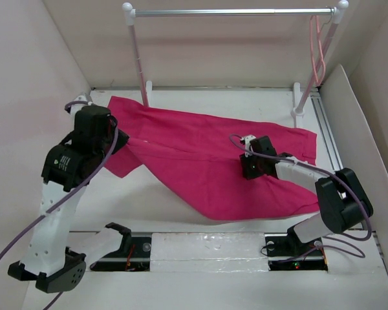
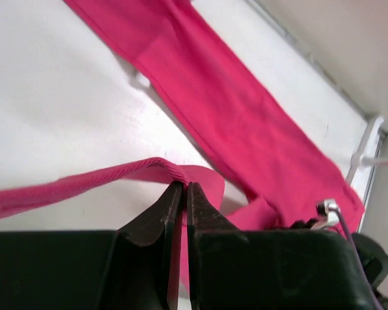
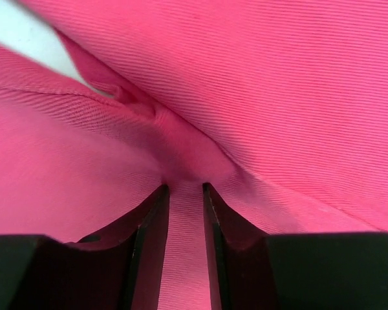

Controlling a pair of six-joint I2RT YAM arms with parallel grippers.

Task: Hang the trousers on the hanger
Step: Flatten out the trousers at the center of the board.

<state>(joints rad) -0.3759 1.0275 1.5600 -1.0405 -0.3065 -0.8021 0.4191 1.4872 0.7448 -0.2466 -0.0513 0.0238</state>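
The magenta-pink trousers (image 1: 207, 161) lie spread across the white table, one leg running to the back left. My left gripper (image 2: 183, 185) is shut on a thin hem edge of the trousers (image 2: 246, 110), lifting it off the table at the left side. In the top view its fingers are mostly hidden under the left wrist (image 1: 94, 129). My right gripper (image 3: 184, 187) is part open just over the trousers (image 3: 258, 84), with no fold pinched between its fingers; in the top view the right gripper (image 1: 246, 145) sits over the garment's middle right. The pale-pink hanger (image 1: 318, 51) hangs from the bar's right end.
A rack with white posts and a silver bar (image 1: 233, 11) stands along the back. White walls close in the left, back and right sides. A metal rail (image 1: 328, 132) runs along the table's right edge. The arm bases sit on a track (image 1: 207, 248) at the near edge.
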